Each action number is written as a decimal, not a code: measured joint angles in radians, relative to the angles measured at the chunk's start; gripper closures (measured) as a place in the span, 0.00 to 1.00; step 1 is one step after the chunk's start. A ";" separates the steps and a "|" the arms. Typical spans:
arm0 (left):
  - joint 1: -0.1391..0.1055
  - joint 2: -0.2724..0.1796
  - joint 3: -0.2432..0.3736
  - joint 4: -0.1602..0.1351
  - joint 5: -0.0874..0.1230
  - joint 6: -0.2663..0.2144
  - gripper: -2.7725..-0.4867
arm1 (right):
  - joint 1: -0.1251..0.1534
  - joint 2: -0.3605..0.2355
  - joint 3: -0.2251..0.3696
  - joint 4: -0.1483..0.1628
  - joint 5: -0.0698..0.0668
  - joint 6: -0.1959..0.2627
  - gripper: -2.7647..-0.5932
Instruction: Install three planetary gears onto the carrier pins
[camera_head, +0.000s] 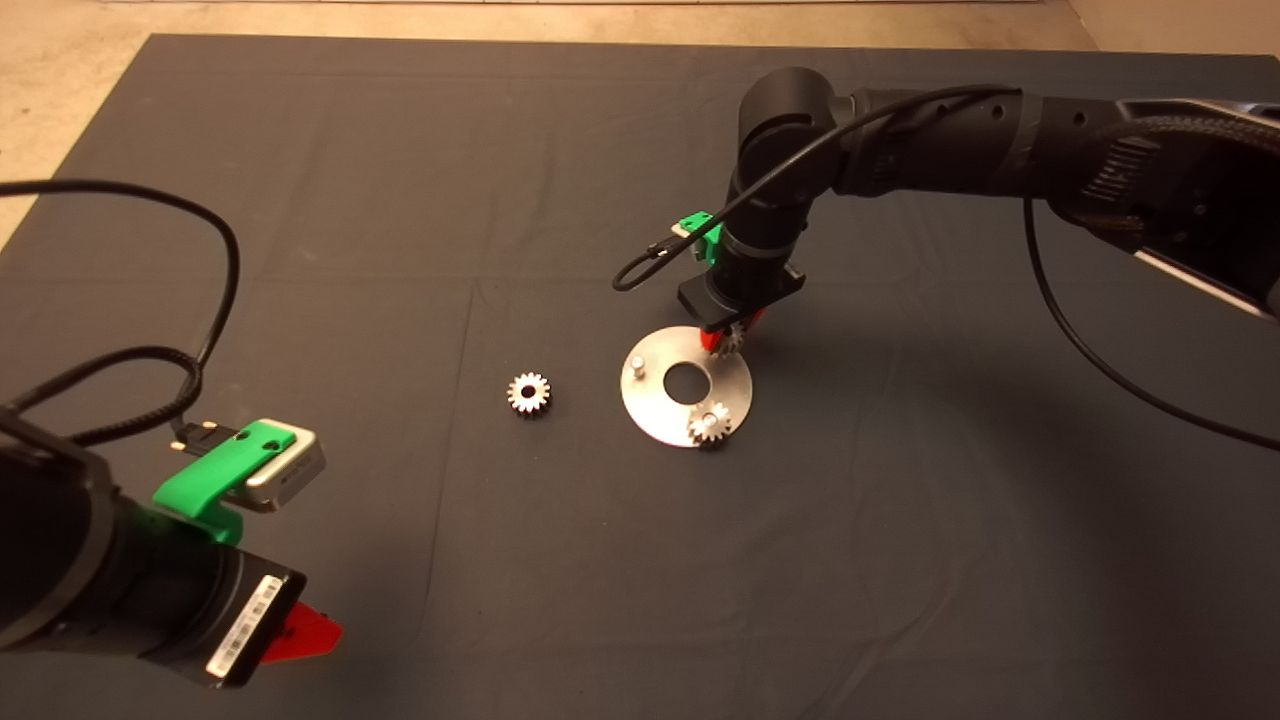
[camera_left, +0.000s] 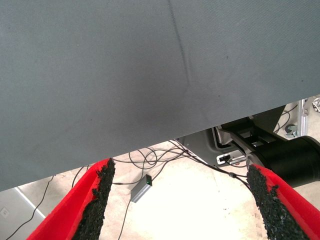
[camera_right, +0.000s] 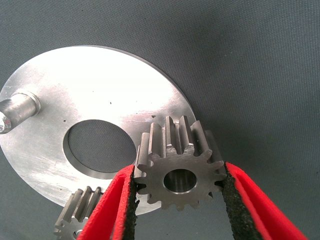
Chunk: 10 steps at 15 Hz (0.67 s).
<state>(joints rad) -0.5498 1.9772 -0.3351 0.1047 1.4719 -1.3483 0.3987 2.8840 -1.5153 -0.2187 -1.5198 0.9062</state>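
The silver disc (camera_head: 662, 408) lies at mid-mat. One carrier pin (camera_head: 639, 366) stands bare on its left side. A planetary gear (camera_head: 709, 424) sits on the near pin. My right gripper (camera_head: 728, 340) is over the disc's far right rim, shut on a second gear (camera_right: 172, 145), which it holds flat by the teeth just above the disc (camera_right: 100, 95). The third pin is hidden under that gear. The right wrist view also shows the bare pin (camera_right: 17, 110) and the seated gear (camera_right: 80, 217). A third gear (camera_head: 528, 393) lies loose on the mat left of the disc.
My left gripper (camera_head: 300, 632) waits open and empty at the mat's lower left edge; its wrist view shows its fingers (camera_left: 97, 200) apart over the mat's edge (camera_left: 150, 145), with cables on the floor beyond. The right arm (camera_head: 950, 140) reaches in from the right.
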 joint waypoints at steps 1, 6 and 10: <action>0.000 0.000 0.000 0.000 -0.001 0.000 0.39 | 0.000 0.000 0.000 0.000 0.000 0.000 0.76; 0.000 0.000 0.000 0.000 -0.002 0.000 0.39 | 0.000 0.000 0.000 0.000 0.000 0.000 0.76; 0.000 0.000 0.000 0.000 -0.003 0.000 0.39 | 0.000 0.000 0.000 0.000 0.000 0.000 0.76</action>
<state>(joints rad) -0.5498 1.9772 -0.3351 0.1047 1.4691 -1.3485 0.3987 2.8840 -1.5153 -0.2184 -1.5197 0.9064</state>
